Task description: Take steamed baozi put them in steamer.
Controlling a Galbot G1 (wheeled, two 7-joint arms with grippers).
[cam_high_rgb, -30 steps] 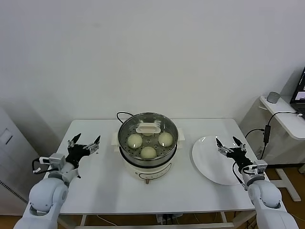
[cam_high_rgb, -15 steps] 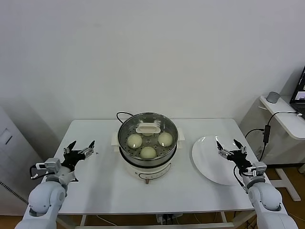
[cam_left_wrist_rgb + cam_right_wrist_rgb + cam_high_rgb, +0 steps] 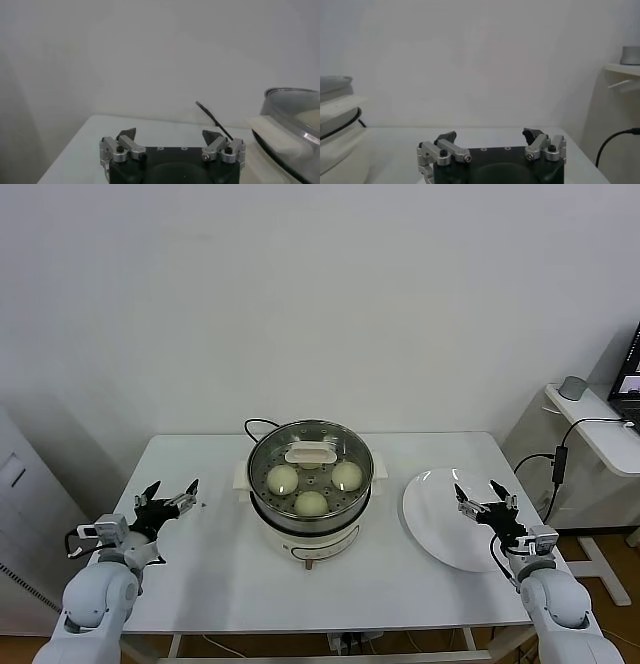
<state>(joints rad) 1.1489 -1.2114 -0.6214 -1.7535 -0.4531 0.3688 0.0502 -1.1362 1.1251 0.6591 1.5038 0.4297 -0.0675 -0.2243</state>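
Loading looks finished: three round cream-white steamed baozi point(image 3: 311, 503) show under the glass lid point(image 3: 311, 452) in the shiny steel steamer point(image 3: 310, 517) at frame centre, a fourth hidden if present, so both wide, empty pincers, left point(image 3: 168, 494) and right point(image 3: 480, 496), need only stay clear.

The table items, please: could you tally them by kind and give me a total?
Buns seen through the lid, in the steamer: 3
Steamer: 1
Glass lid, on the steamer: 1
White plate, bare: 1
Total: 6
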